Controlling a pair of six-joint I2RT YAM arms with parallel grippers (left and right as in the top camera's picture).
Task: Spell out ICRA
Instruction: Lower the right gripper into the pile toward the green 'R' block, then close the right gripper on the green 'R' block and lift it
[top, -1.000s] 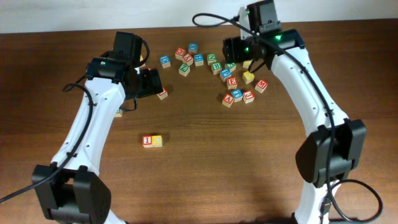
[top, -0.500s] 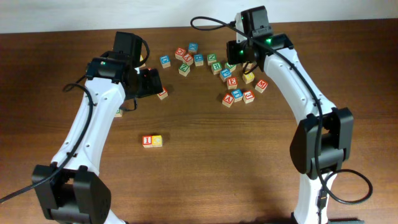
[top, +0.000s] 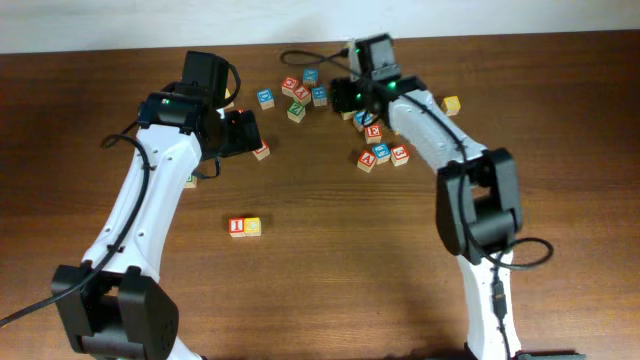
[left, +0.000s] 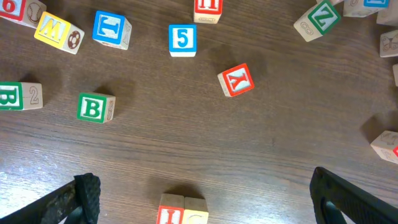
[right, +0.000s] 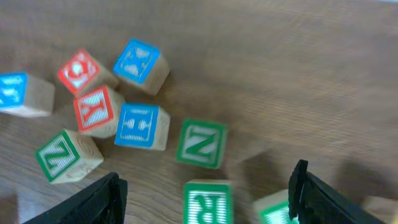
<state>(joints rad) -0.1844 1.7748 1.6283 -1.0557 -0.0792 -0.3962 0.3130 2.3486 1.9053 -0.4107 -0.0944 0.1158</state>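
Left gripper (left: 204, 182): jaws spread fully, holding nothing. It hangs over scattered cubes.
I cube (top: 238, 227): red-faced, on the table well apart from the far cluster.
C cube (top: 252, 227): yellow, touching the I cube on its right.
Right gripper (right: 206, 175): jaws wide apart, nothing gripped, above the far cluster (top: 385, 152).
R cube (right: 208, 204): green, on the table between the right fingers — clear of both.
A cube: red-faced, at the near edge of the far cluster.
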